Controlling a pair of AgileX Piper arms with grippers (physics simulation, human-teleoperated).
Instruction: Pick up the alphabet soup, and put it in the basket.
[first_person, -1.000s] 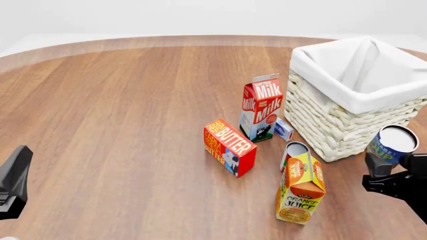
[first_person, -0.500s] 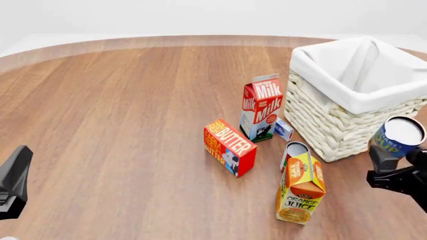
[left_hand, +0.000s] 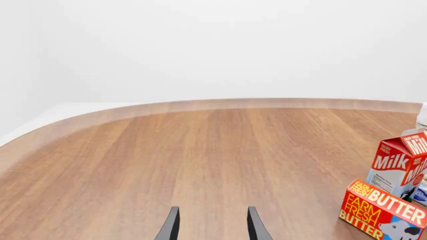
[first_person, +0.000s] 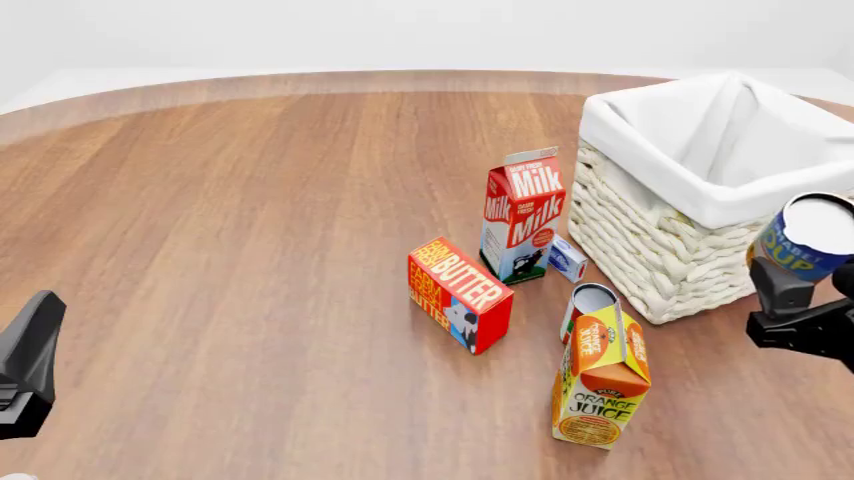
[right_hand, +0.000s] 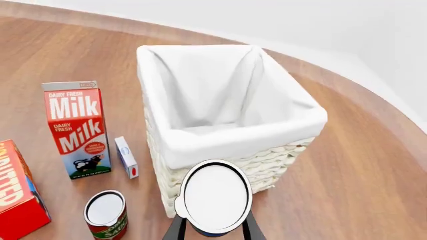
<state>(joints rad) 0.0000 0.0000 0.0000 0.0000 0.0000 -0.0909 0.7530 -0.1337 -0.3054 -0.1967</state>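
Furthest left, the left tool (first_person: 27, 365) hangs low over bare wood at the near edge of the surface (first_person: 267, 200), well apart from every carton; its wrist view shows both fingers parted with nothing between them, which suits an arm kept out of the way. Toward the middle stand the butter box (first_person: 459, 294), the milk carton (first_person: 522, 215) and, nearer the camera, the orange juice carton (first_person: 601, 378) with a small red-and-white can (first_person: 590, 300) just behind it. Right of these sits the basket (first_person: 667, 245), its cloth-lined mouth open upward. At the far right, the right tool (first_person: 801, 300) grips the alphabet soup (first_person: 805, 245) around its sides, held upright in the air just beside the basket's near corner. That raised hold likely serves to clear the rim. The right arm reaches forward from the right edge, and its wrist view looks down over the can's pale top into the basket.
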